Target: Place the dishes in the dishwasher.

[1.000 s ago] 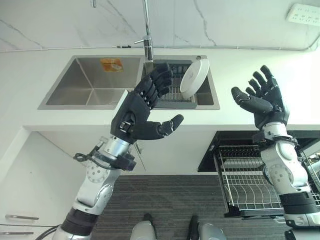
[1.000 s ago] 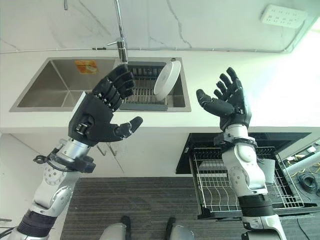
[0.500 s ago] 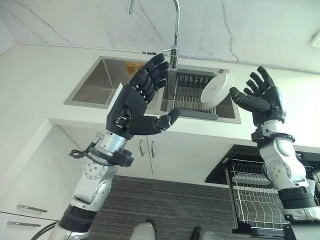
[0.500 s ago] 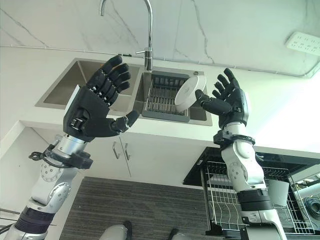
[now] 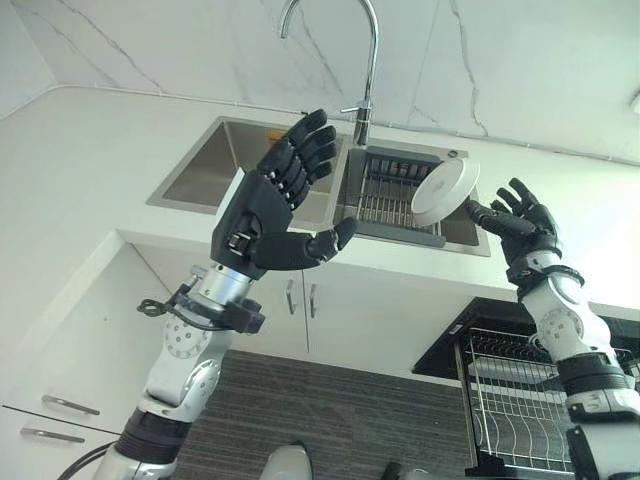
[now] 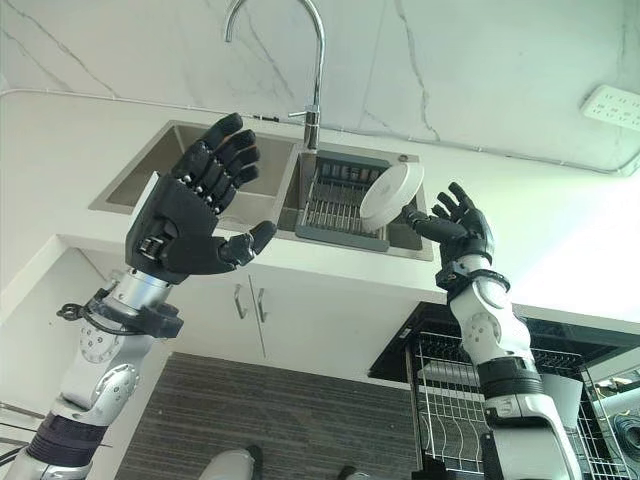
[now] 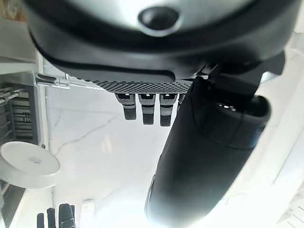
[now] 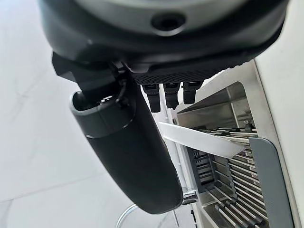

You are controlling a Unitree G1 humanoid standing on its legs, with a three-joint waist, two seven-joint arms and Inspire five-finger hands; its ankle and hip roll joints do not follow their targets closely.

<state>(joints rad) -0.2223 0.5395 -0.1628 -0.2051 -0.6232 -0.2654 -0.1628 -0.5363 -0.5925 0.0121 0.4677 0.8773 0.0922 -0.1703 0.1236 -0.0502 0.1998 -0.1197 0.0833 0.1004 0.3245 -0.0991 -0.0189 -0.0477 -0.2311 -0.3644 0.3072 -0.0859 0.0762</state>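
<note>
— Where is the plate sitting?
— The white plate (image 5: 444,192) is leaning tilted in the rack (image 5: 385,196) in the sink's (image 5: 215,172) right basin, under the faucet (image 5: 352,60).
— What are the robot hands doing?
— The right robot hand (image 5: 517,224) is spreading wide, fingertips just beside the plate's rim. The left robot hand (image 5: 272,215) is hovering wide open above the counter (image 5: 90,150).

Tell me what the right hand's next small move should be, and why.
Probably close the right hand around the white plate's rim. The open hand sits just beside the plate, which stands tilted in the sink rack, and isn't gripping it yet.
</note>
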